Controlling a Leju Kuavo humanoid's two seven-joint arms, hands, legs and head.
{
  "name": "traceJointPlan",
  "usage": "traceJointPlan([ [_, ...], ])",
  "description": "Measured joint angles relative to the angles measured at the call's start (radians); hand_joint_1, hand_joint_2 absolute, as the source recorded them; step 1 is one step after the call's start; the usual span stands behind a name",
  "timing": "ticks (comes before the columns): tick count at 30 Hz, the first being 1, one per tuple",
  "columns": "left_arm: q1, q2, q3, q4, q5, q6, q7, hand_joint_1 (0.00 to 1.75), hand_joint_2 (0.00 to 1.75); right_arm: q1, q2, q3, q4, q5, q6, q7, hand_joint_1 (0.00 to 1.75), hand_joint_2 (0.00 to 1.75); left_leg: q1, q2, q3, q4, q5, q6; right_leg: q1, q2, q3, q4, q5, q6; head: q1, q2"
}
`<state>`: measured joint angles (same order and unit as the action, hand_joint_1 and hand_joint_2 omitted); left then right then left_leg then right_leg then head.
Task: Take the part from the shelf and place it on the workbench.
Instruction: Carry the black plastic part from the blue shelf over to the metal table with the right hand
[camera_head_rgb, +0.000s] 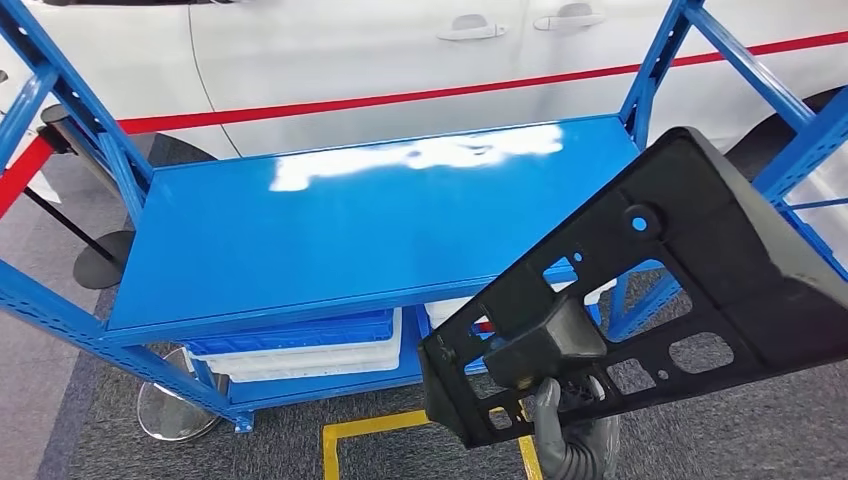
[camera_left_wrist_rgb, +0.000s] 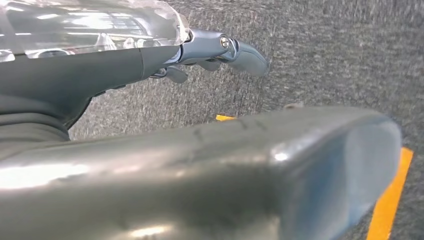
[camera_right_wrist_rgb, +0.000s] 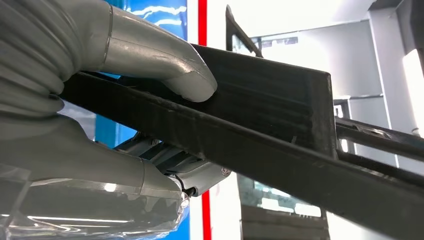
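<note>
The part (camera_head_rgb: 690, 260) is a large black plastic bracket with several cut-out holes, held up tilted in front of the shelf's right end. My right hand (camera_head_rgb: 572, 432) grips it from below at its lower edge. In the right wrist view the thumb (camera_right_wrist_rgb: 165, 65) presses on one side of the part's black rim (camera_right_wrist_rgb: 280, 100) and the fingers (camera_right_wrist_rgb: 195, 175) clamp the other side. The blue shelf's top board (camera_head_rgb: 330, 240) is bare. My left hand (camera_left_wrist_rgb: 125, 70) hangs over grey carpet, holding nothing, fingers (camera_left_wrist_rgb: 240, 50) stretched out apart from the thumb (camera_left_wrist_rgb: 200, 170).
A white car with a red barrier belt in front of it stands right behind the shelf. White and blue bins (camera_head_rgb: 300, 345) sit on the lower level. Yellow floor tape (camera_head_rgb: 370, 430) marks the carpet in front. A black stanchion base (camera_head_rgb: 100, 260) and a shiny round base (camera_head_rgb: 175, 410) stand at the left.
</note>
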<state>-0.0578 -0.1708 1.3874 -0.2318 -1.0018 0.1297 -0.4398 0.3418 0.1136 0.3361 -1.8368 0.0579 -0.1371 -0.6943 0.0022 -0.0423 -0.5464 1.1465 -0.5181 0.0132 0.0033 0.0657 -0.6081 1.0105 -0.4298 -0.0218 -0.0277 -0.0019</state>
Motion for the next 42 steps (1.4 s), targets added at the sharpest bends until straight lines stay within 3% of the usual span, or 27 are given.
traceJointPlan([
  [2, 0.0, 0.001, 0.0, -0.003, -0.002, 0.0, -0.001, 0.0, 0.0, 0.001, 0.002, 0.0, 0.0, 0.0, 0.0, 0.0, 1.75, 1.75, -0.003, -0.04, 0.086, -0.128, -0.013, 0.012, -0.001, 0.018, -0.014, 0.005, 0.015, 0.009, 0.001, 0.0],
  [3, -0.001, 0.002, 0.0, -0.004, -0.002, -0.001, -0.002, 0.0, 0.0, 0.001, 0.002, 0.0, 0.0, 0.0, 0.0, 0.0, 1.75, 1.75, -0.006, -0.044, 0.105, -0.16, -0.023, 0.014, -0.003, 0.028, -0.017, 0.005, 0.022, 0.016, 0.001, 0.0],
  [5, -0.002, 0.001, 0.0, -0.005, -0.004, -0.003, -0.002, 0.0, 0.0, 0.006, 0.004, -0.001, -0.001, 0.001, -0.001, 0.0, 1.75, 1.75, -0.005, -0.019, 0.107, -0.178, -0.015, 0.016, -0.004, 0.04, -0.022, 0.005, 0.032, 0.03, 0.001, 0.0],
  [6, -0.002, 0.0, 0.0, -0.005, -0.004, -0.005, -0.003, 0.0, 0.0, 0.009, 0.004, -0.001, -0.001, 0.001, -0.002, -0.001, 1.75, 1.75, -0.002, -0.004, 0.105, -0.184, -0.007, 0.02, -0.003, 0.028, -0.029, 0.016, 0.022, 0.035, 0.003, 0.0],
  [7, -0.001, 0.0, 0.0, -0.006, -0.005, -0.006, -0.003, 0.0, 0.0, 0.012, 0.004, -0.001, -0.001, 0.001, -0.004, -0.001, 1.75, 1.75, 0.001, 0.013, 0.102, -0.189, 0.0, 0.024, -0.003, 0.006, -0.043, 0.046, -0.002, 0.041, 0.007, 0.0],
  [9, 0.004, 0.0, 0.0, -0.006, -0.006, -0.01, -0.003, 0.0, 0.0, 0.015, 0.004, -0.001, -0.001, 0.0, -0.006, -0.001, 1.75, 1.75, 0.001, 0.046, 0.092, -0.189, 0.009, 0.029, -0.011, -0.041, -0.088, 0.16, -0.08, 0.052, 0.014, 0.0],
  [11, 0.007, 0.0, 0.0, -0.006, -0.006, -0.013, -0.004, 0.0, 0.0, 0.021, 0.004, -0.002, -0.001, 0.0, -0.007, -0.001, 1.75, 1.75, 0.001, 0.079, 0.08, -0.185, 0.013, 0.026, -0.021, -0.057, -0.117, 0.262, -0.127, 0.066, 0.015, 0.0],
  [12, 0.006, 0.0, 0.0, -0.006, -0.006, -0.014, -0.004, 0.0, 0.0, 0.025, 0.004, -0.002, -0.001, 0.0, -0.008, 0.0, 1.75, 1.75, 0.001, 0.095, 0.075, -0.182, 0.014, 0.024, -0.026, -0.062, -0.106, 0.265, -0.125, 0.072, 0.015, 0.0],
  [14, 0.005, 0.0, 0.0, -0.006, -0.006, -0.016, -0.003, 0.0, 0.0, 0.03, 0.004, -0.003, -0.002, -0.001, -0.01, 0.0, 1.75, 1.75, 0.005, 0.123, 0.07, -0.173, 0.013, 0.016, -0.034, -0.084, -0.025, 0.162, -0.082, 0.081, 0.015, 0.0],
  [16, 0.004, 0.001, 0.0, -0.007, -0.007, -0.017, -0.002, 0.0, 0.0, 0.033, 0.004, -0.003, -0.004, -0.002, -0.012, -0.001, 1.75, 1.75, 0.003, 0.145, 0.066, -0.161, 0.008, 0.004, -0.031, -0.12, 0.049, 0.045, -0.055, 0.073, 0.015, 0.0],
  [17, 0.003, 0.002, 0.0, -0.007, -0.009, -0.018, -0.002, 0.0, 0.0, 0.035, 0.004, -0.003, -0.006, -0.002, -0.013, -0.001, 1.75, 1.75, 0.002, 0.152, 0.066, -0.156, 0.006, -0.002, -0.028, -0.13, 0.063, 0.017, -0.052, 0.064, 0.014, 0.0],
  [20, -0.002, 0.003, 0.0, -0.008, -0.014, -0.019, -0.001, 0.0, 0.0, 0.046, 0.006, -0.004, -0.011, -0.001, -0.019, -0.001, 1.75, 1.75, 0.001, 0.169, 0.067, -0.151, 0.004, -0.02, -0.024, -0.111, 0.052, 0.014, -0.048, 0.036, 0.013, 0.0],
  [22, -0.004, 0.003, 0.0, -0.008, -0.017, -0.02, -0.001, 0.0, 0.0, 0.05, 0.009, -0.005, -0.016, 0.001, -0.025, -0.001, 1.75, 1.75, 0.007, 0.133, 0.052, -0.116, -0.027, -0.029, -0.027, -0.092, 0.046, 0.008, -0.04, 0.02, 0.012, 0.0],
  [24, -0.001, 0.003, 0.0, -0.008, -0.022, -0.021, 0.0, 0.0, 0.0, 0.053, 0.012, -0.006, -0.021, 0.007, -0.029, -0.001, 1.75, 1.75, 0.01, 0.076, 0.001, -0.003, -0.094, -0.033, -0.026, -0.071, 0.039, 0.007, -0.033, 0.009, 0.011, 0.0],
  [26, 0.003, 0.003, -0.001, -0.008, -0.025, -0.023, 0.002, 0.0, 0.0, 0.057, 0.014, -0.006, -0.023, 0.016, -0.037, -0.001, 1.75, 1.75, 0.01, 0.055, -0.057, 0.12, -0.137, -0.033, -0.021, -0.043, 0.03, 0.01, -0.029, 0.005, 0.01, 0.0],
  [27, 0.004, 0.003, -0.001, -0.008, -0.027, -0.025, 0.003, 0.0, 0.0, 0.061, 0.015, -0.006, -0.023, 0.023, -0.044, -0.001, 1.75, 1.75, 0.01, 0.052, -0.067, 0.139, -0.132, -0.031, -0.019, -0.028, 0.028, 0.012, -0.028, 0.004, 0.01, 0.0],
  [28, 0.004, 0.004, -0.001, -0.008, -0.028, -0.027, 0.004, 0.0, 0.0, 0.065, 0.016, -0.006, -0.024, 0.031, -0.052, -0.001, 1.75, 1.75, 0.01, 0.049, -0.059, 0.118, -0.106, -0.028, -0.018, -0.014, 0.027, 0.014, -0.027, 0.004, 0.01, 0.0],
  [29, 0.004, 0.004, -0.001, -0.008, -0.03, -0.029, 0.004, 0.0, 0.0, 0.068, 0.017, -0.006, -0.025, 0.039, -0.06, -0.001, 1.75, 1.75, 0.01, 0.041, -0.034, 0.063, -0.068, -0.023, -0.016, 0.001, 0.026, 0.017, -0.026, 0.005, 0.01, 0.0],
  [31, 0.005, 0.007, -0.001, -0.008, -0.035, -0.033, 0.005, 0.0, 0.0, 0.075, 0.021, -0.007, -0.029, 0.059, -0.079, -0.001, 1.75, 1.75, 0.011, -0.018, 0.018, -0.066, -0.009, -0.012, -0.016, 0.028, 0.022, 0.023, -0.023, 0.011, 0.011, 0.0],
  [33, 0.005, 0.01, -0.002, -0.008, -0.041, -0.036, 0.007, 0.0, 0.0, 0.082, 0.025, -0.008, -0.033, 0.079, -0.098, -0.001, 1.75, 1.75, 0.009, -0.059, 0.036, -0.125, 0.006, -0.007, -0.02, 0.053, 0.01, 0.026, -0.017, 0.024, 0.012, 0.0],
  [35, 0.004, 0.01, -0.003, -0.008, -0.046, -0.037, 0.008, 0.0, 0.0, 0.093, 0.029, -0.011, -0.039, 0.093, -0.113, -0.001, 1.75, 1.75, 0.007, -0.038, 0.037, -0.133, 0.012, -0.002, -0.025, 0.074, 0.001, 0.024, -0.008, 0.04, 0.011, 0.0],
  [37, 0.002, 0.011, -0.004, -0.008, -0.051, -0.038, 0.009, 0.0, 0.0, 0.106, 0.032, -0.017, -0.047, 0.103, -0.124, -0.001, 1.75, 1.75, 0.01, -0.008, 0.039, -0.144, 0.023, 0.01, -0.022, 0.03, -0.016, 0.049, -0.026, 0.048, 0.014, 0.0],
  [39, 0.003, 0.012, -0.004, -0.008, -0.056, -0.039, 0.01, 0.0, 0.0, 0.112, 0.034, -0.021, -0.052, 0.111, -0.133, -0.001, 1.75, 1.75, 0.01, 0.026, 0.037, -0.15, 0.03, 0.017, -0.02, -0.038, -0.062, 0.145, -0.086, 0.054, 0.017, 0.0],
  [41, 0.006, 0.013, -0.004, -0.008, -0.06, -0.041, 0.013, 0.0, 0.0, 0.119, 0.035, -0.023, -0.056, 0.117, -0.138, -0.001, 1.75, 1.75, 0.008, 0.061, 0.034, -0.149, 0.03, 0.019, -0.022, -0.057, -0.116, 0.266, -0.141, 0.061, 0.018, 0.0],
  [42, 0.006, 0.013, -0.004, -0.008, -0.062, -0.043, 0.014, 0.0, 0.0, 0.124, 0.036, -0.025, -0.056, 0.121, -0.142, 0.0, 1.75, 1.75, 0.008, 0.078, 0.032, -0.149, 0.03, 0.018, -0.024, -0.06, -0.124, 0.292, -0.144, 0.063, 0.018, 0.0],
])
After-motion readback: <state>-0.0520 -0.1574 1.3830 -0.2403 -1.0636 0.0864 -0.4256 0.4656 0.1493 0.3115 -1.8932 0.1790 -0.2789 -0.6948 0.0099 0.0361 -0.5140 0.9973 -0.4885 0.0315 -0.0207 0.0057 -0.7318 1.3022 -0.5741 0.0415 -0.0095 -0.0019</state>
